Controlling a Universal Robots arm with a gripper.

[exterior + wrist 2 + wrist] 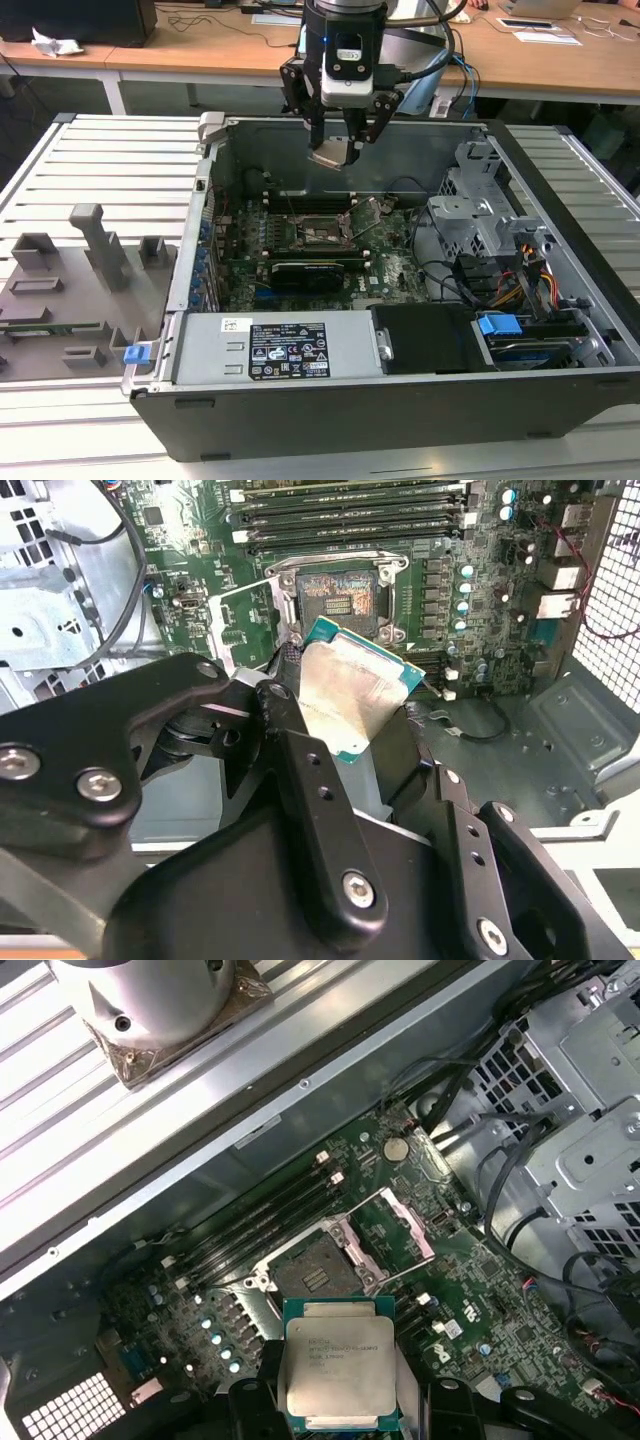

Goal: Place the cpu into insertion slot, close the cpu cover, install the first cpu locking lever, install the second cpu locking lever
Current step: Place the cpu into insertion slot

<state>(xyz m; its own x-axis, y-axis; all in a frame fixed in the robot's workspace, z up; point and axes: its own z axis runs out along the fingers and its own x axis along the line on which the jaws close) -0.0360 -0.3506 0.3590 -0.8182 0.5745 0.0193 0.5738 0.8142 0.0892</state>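
Observation:
My gripper [337, 148] hangs over the open computer case, shut on the cpu [333, 156]. The cpu [338, 1368] is a flat square chip with a silver-grey top and a green edge, and it is held tilted in the air in the second wrist view [350, 685]. Below it on the green motherboard lies the insertion slot [315, 1272], a square black socket in a metal frame [335, 598], with nothing in it. The cpu cover [397, 1228] stands swung open beside the socket. The chip is well above the slot [322, 232] and touches nothing on the board.
Long memory slots [265, 1222] run beside the socket. A black expansion card [305, 270] crosses the board nearer the camera. The power supply [270, 350], a drive cage [480, 210] and loose cables [520, 285] crowd the case. A grey fixture plate [70, 290] lies at the exterior view's left.

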